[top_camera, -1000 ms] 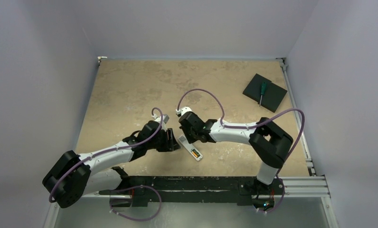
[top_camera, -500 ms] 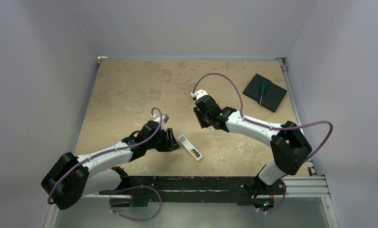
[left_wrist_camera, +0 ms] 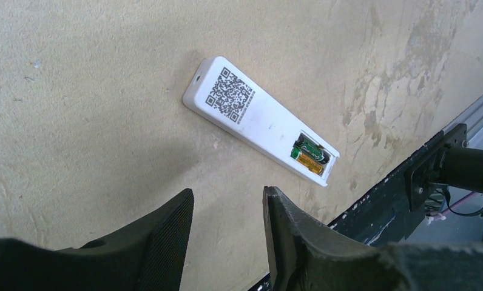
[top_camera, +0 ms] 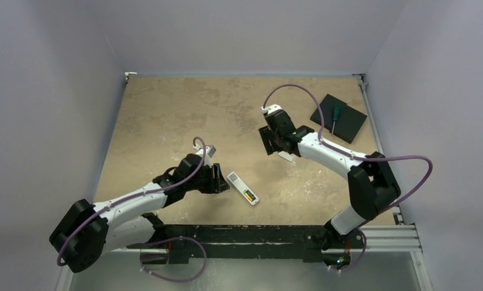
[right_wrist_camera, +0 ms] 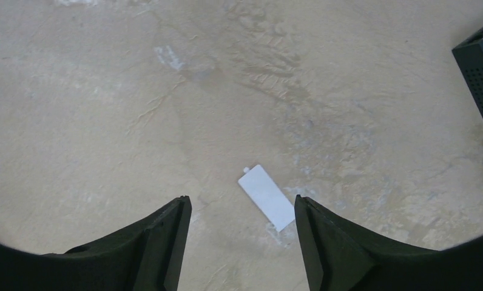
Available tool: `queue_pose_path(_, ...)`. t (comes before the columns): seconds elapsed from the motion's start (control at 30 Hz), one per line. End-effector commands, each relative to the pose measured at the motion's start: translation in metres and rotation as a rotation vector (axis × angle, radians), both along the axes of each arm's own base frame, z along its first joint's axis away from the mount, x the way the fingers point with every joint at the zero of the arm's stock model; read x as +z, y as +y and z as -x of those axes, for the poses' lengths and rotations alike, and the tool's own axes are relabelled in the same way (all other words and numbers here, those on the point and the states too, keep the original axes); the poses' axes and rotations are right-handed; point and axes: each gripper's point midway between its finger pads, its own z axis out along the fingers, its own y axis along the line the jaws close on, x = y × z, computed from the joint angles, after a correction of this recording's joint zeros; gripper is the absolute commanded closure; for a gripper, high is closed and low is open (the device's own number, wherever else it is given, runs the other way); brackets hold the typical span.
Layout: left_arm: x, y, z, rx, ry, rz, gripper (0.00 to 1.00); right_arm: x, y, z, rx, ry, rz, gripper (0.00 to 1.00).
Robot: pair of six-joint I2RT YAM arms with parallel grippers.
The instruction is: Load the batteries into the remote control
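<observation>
left jaws: part open, empty | right jaws: wide, empty, above white cover (right_wrist_camera: 266,197)

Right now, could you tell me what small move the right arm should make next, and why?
Probably lower the open right gripper onto the white cover lying below it: both batteries already sit in the remote control, whose recess is uncovered.
</observation>
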Motion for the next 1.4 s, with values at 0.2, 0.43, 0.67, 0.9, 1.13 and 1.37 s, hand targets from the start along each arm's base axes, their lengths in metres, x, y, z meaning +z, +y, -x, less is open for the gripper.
queue_pose_path(0.2, 0.020, -0.005, -0.002, -0.049, -0.063, 0.028, 0.54, -0.006, -0.012, -0.024, -0.020, 0.045, -0.062, 0.22)
queue_pose_path(0.43, 0.021, -0.006, -0.001, -0.052, -0.067, 0.033, 0.54, -0.027, -0.020, -0.029, -0.044, 0.119, -0.097, 0.22)
queue_pose_path(0.67, 0.021, -0.005, 0.000, -0.053, -0.066, 0.034, 0.54, -0.045, -0.027, -0.028, -0.066, 0.170, -0.093, 0.21)
queue_pose_path(0.9, 0.021, -0.005, 0.001, -0.055, -0.065, 0.031, 0.54, -0.059, -0.027, -0.022, -0.064, 0.219, -0.091, 0.21)
queue_pose_path(1.13, 0.022, -0.005, 0.002, -0.058, -0.065, 0.034, 0.54, -0.067, -0.028, -0.015, -0.066, 0.250, -0.090, 0.23)
queue_pose_path(1.37, 0.024, -0.004, 0.003, -0.062, -0.070, 0.038, 0.54, -0.075, -0.030, -0.007, -0.080, 0.285, -0.088, 0.28)
